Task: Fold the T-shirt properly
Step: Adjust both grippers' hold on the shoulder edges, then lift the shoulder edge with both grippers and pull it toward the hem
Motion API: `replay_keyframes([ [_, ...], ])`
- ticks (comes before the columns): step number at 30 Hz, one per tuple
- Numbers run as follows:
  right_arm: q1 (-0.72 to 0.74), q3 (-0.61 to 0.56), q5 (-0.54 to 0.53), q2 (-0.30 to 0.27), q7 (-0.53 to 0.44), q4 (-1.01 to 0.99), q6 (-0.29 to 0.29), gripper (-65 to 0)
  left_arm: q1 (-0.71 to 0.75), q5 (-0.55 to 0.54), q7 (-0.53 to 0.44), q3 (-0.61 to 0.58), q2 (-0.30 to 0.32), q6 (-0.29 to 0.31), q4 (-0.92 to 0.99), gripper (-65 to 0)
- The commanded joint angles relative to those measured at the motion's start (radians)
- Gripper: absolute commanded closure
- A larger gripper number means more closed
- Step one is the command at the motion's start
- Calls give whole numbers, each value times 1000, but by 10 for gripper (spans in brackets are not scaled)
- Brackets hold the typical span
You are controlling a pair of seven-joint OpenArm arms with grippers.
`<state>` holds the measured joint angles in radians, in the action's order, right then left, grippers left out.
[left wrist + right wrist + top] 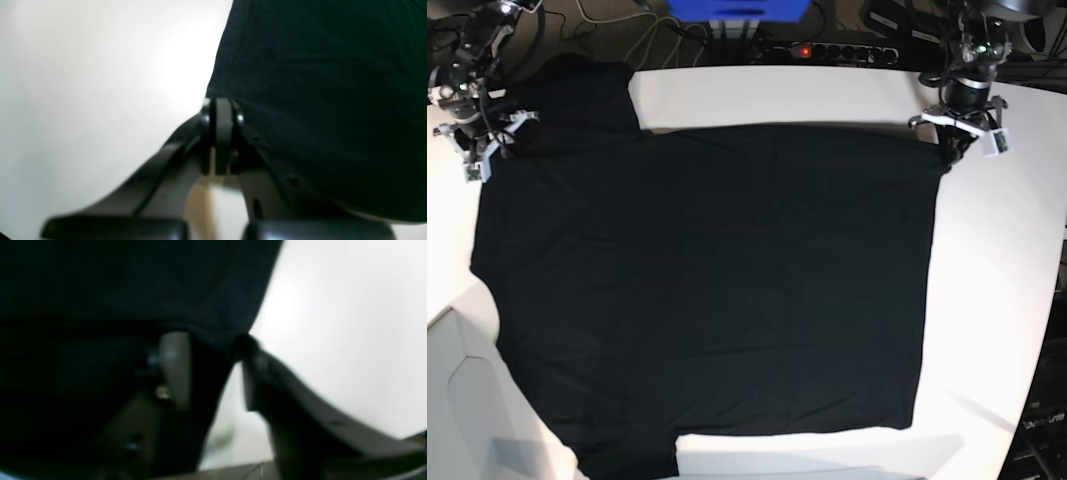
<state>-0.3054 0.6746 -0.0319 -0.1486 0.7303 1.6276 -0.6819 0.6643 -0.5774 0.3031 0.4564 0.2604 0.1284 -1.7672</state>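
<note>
T-shirt (707, 290): we see it spread flat and black over most of the white table (997, 300), covering the middle and the left of the base view.
Long axis: we read it as running left to right in the base view; 1 straight edge lies on the right, and 2 sleeves jut out on the left, 1 at the far edge and 1 at the near edge.
Which way it points: the sleeved end faces the base view's left. We cannot make out the neck opening or any label against the black cloth.
Left gripper (223, 110): we see its fingers pressed together with the cloth's edge running right up to the tips; it sits at the far right corner of the shirt in the base view. We cannot tell whether cloth is pinched between them.
Right gripper (213, 346): its fingers stand apart, with a fold of black cloth lying in the gap; it sits at the far left sleeve in the base view.
</note>
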Motion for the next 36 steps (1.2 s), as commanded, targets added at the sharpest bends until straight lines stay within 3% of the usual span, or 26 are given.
replay_keyframes([
  [1,-7,1,28,-4,31,-5,-16,-109,4,-3,-23,6,10,1,-17,0],
  [3,-5,4,30,-4,31,-5,-16,-14,4,-3,-23,6,10,1,-20,0],
  [4,-4,4,31,-6,33,-2,-16,0,5,-3,-23,6,10,1,-20,0],
  [12,-8,7,31,-22,30,69,-16,0,5,-3,-23,6,10,1,-21,0],
  [24,1,3,31,4,35,251,-16,0,-45,-5,-23,72,-8,1,-87,0],
  [36,176,-29,31,-12,36,213,-16,0,-200,-3,-22,86,-19,1,-78,0],
])
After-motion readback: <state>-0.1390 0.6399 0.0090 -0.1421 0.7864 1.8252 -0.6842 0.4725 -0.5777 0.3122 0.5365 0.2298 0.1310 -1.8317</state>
